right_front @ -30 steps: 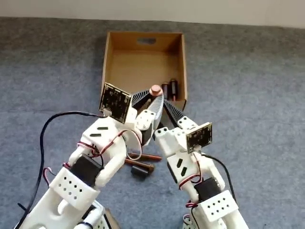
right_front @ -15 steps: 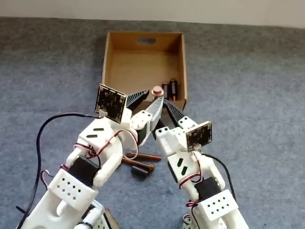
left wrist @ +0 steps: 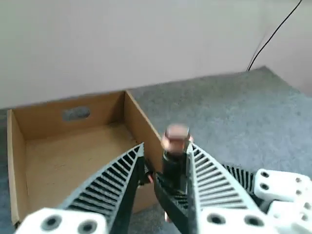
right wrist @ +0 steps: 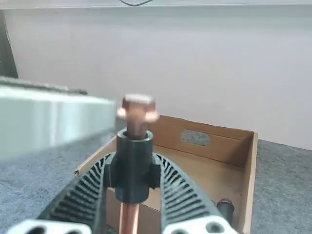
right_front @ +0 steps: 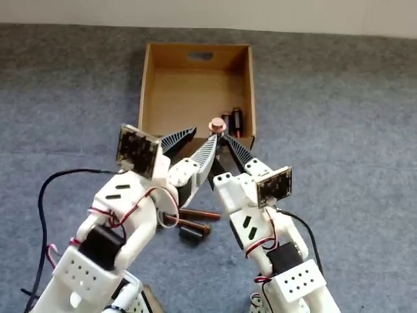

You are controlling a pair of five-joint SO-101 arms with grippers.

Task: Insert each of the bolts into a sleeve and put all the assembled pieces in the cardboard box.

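The right end effector (right wrist: pixel 132 163) is closed on a black sleeve (right wrist: pixel 131 170), which is held upright between its ribbed fingers; a copper bolt (right wrist: pixel 138 109) is seated in the sleeve, its head seen above the rim and its shank seen below. The left end effector (left wrist: pixel 165 146) is partly open just beside the right one; the held sleeve and bolt are seen within its gap, close against one finger, and whether that finger touches cannot be told. The cardboard box (right_front: pixel 146 85) is found just beyond both end effectors, with its near wall beneath their tips; two assembled pieces (right_front: pixel 232 119) are laid in the box corner nearest the right end effector. Behind the end effectors, between the two arms, two loose bolts (right_front: pixel 199 214) and a loose sleeve (right_front: pixel 190 235) are seen lying on the grey worktop (right_front: pixel 339 130), partly covered by the left arm.
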